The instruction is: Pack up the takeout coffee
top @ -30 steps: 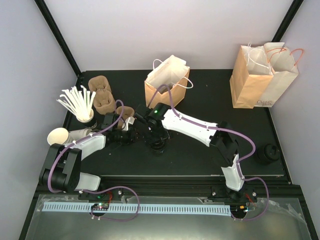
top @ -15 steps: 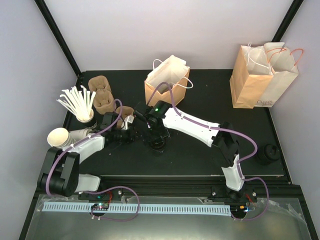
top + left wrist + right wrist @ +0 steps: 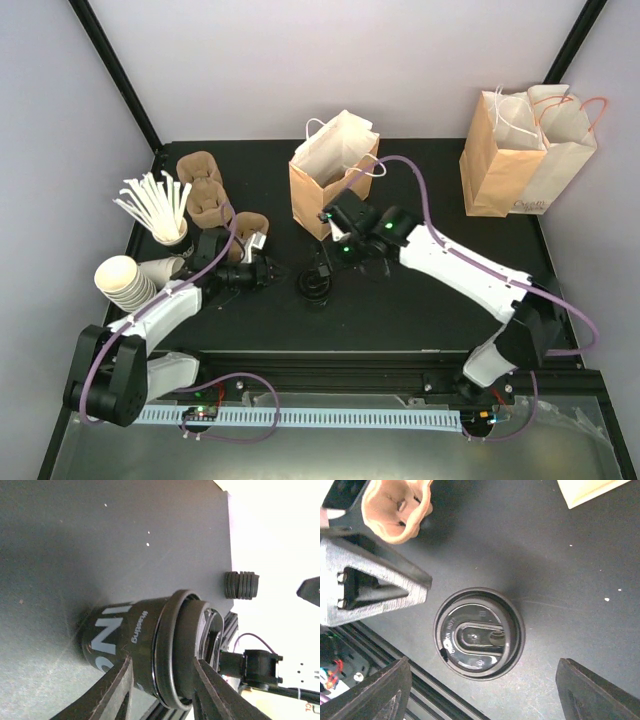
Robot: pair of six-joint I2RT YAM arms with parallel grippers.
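With left hand (image 3: 162,659) and right hand (image 3: 484,662) open and empty, I'd pinch the probably light, crushable takeout coffee (image 3: 315,285) gently below its slick lid (image 3: 479,634).

Looks like a robotics lab test cell, not a real cafe. 2 robot arms (image 3: 455,268) sit on a black table (image 3: 420,320), boxed in by plain white walls (image 3: 300,60) and black frame posts (image 3: 115,75). Paper bags (image 3: 520,165), pulp carriers (image 3: 205,195) and a takeout coffee (image 3: 316,286) are laid out like props.
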